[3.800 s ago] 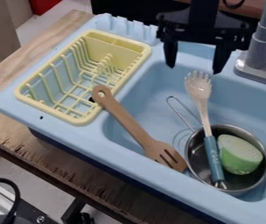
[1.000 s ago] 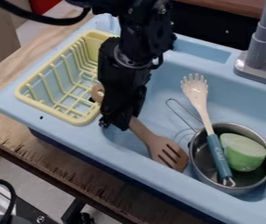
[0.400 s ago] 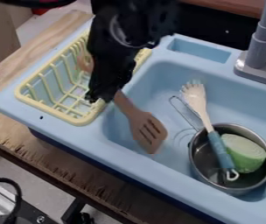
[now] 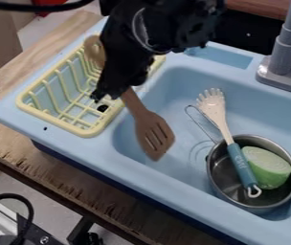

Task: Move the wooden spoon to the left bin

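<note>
Gripper (image 4: 111, 95) closed on the spoon's (image 4: 154, 136) handle, I slant down from the view's top edge over the rack's (image 4: 86, 130) right rim. The handle's end is above the rack, the slotted head above the basin's left side. Open basin lies right of the head; then a pot (image 4: 221, 167) with a green piece (image 4: 269, 167) and pasta fork (image 4: 214, 109), and beyond, the tap (image 4: 282, 56) at the sink's far edge.

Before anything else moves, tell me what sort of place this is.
Likely a toy kitchen sink: a grey faucet, a pale blue basin and a yellow dish rack show it.
</note>
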{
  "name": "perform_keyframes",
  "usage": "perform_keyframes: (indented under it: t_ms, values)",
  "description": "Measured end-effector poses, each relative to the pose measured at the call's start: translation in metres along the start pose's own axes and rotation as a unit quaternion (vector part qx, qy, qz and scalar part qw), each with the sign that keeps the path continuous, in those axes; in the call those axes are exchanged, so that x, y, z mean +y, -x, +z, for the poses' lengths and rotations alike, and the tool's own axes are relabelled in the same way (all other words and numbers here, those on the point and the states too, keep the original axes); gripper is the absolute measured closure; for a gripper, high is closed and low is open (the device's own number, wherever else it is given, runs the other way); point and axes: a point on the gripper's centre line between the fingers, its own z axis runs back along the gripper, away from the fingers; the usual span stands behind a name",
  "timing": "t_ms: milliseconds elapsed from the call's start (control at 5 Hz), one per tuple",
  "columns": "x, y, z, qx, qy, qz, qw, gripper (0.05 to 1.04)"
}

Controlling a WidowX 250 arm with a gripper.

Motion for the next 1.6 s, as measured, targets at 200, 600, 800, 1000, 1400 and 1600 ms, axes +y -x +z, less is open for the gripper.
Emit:
perform_keyframes:
  t_ms: [200,600,800,1000,1400,1600]
  values:
    - [-0.004,-0.005,0.006,0.027,-0.016,-0.020,0.9993,0.781]
    - [-0.009,-0.035,-0.006,0.084,-0.036,-0.016,0.9957,0.781]
    - [-0.011,-0.053,-0.013,0.114,-0.039,-0.001,0.9926,0.781]
    - [-0.011,-0.061,-0.036,0.139,-0.049,-0.004,0.9890,0.781]
    - [-0.017,-0.064,-0.073,0.215,-0.072,0.007,0.9739,0.781]
    - [-0.017,-0.071,-0.088,0.214,-0.079,0.017,0.9735,0.781]
